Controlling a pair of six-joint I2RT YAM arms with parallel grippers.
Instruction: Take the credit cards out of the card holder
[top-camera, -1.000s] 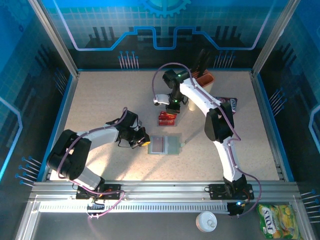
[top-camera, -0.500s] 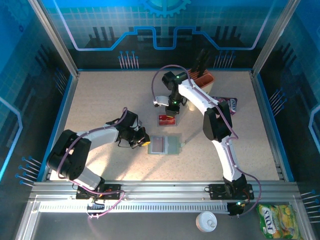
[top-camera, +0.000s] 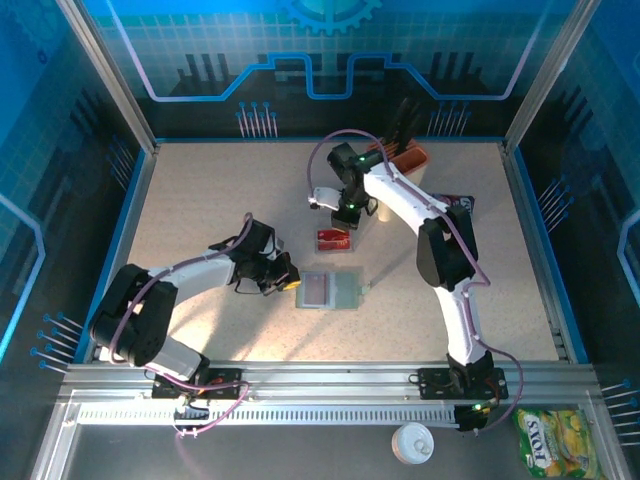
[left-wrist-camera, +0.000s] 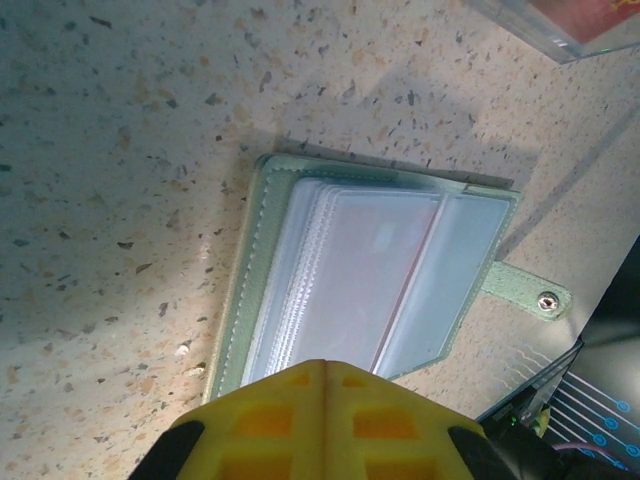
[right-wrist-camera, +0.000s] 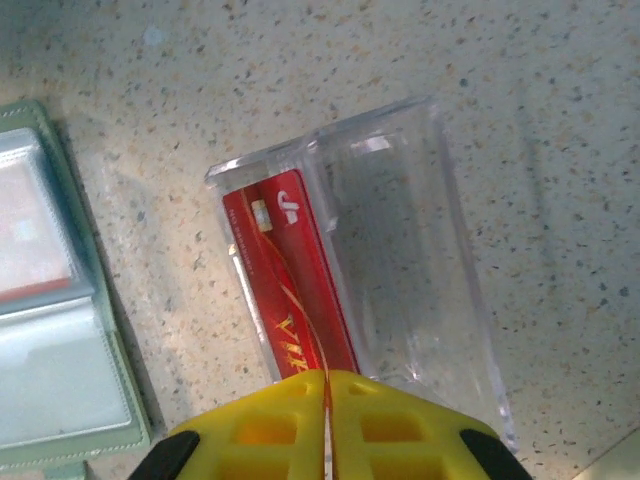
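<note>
**One card parked, more still in the sleeves**

The card holder (left-wrist-camera: 350, 270) lies open on the desk (left-wrist-camera: 120, 120), close beside the clear tray (right-wrist-camera: 410, 260), with at least one card still in its plastic sleeves. The left tool (left-wrist-camera: 325, 395) is pinched fully together on nothing, tips at the holder's near edge. The right tool (right-wrist-camera: 325, 405) is open a crack, empty as far as I can see, just over the red credit card (right-wrist-camera: 300, 280) in the tray.

My worry is that the sleeves look snug. A pull could drag or fold the holder if it isn't pinned. The tray also looks easy to bump.

Versus a second ago, the red card looks settled lower and the right elbow has swung outward. The holder hasn't budged.
</note>
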